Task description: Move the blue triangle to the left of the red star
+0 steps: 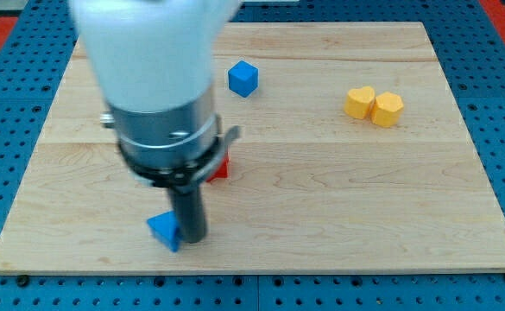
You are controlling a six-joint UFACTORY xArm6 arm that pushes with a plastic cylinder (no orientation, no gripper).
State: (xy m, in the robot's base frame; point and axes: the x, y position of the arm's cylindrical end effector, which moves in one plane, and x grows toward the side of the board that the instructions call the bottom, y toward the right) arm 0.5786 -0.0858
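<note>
Pushing well means staying behind the blue triangle (163, 230); my tip (193, 238), no claw to spread, touches its right side; the red star (218, 168) sits above, half hidden.

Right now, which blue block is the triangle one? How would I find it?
Start at the wooden board and go to its bottom edge, on the view's left. There my tip stands, and the blue triangle sits right against its left side. The other blue block, a cube, sits far off near the view's top and has square faces, not a wedge shape.
</note>
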